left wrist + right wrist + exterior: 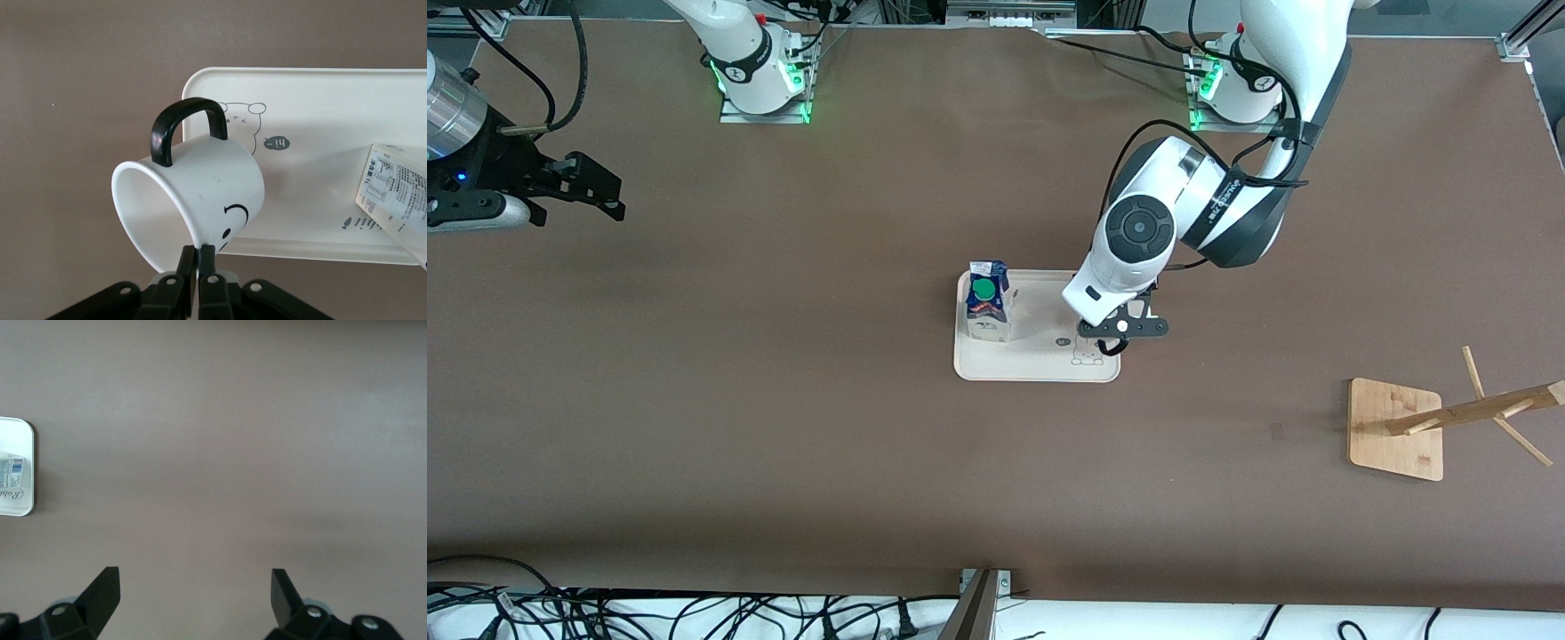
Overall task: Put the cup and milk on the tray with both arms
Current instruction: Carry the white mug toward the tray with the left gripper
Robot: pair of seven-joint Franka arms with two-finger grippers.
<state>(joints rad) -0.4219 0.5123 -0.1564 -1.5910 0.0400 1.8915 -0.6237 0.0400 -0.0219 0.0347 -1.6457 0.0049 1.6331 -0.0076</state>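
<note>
Fingers [205, 263] of the left gripper [1120, 327] pinch the tilted cup's [193, 193] wall over the tray [1040, 366]; level it, lower clear of the milk [988, 302]. The right gripper [578, 188] waits, fingers apart.

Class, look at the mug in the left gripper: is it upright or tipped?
Tipped. In the left wrist view the mug lies sideways, mouth showing, its rim pinched by the left gripper over the tray.

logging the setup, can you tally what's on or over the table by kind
cup: 1, held in the shut left hand over the tray
milk: 1, on the tray
tray: 1
rack: 1
right hand: open, waiting over bare table
total: 4 things
</note>
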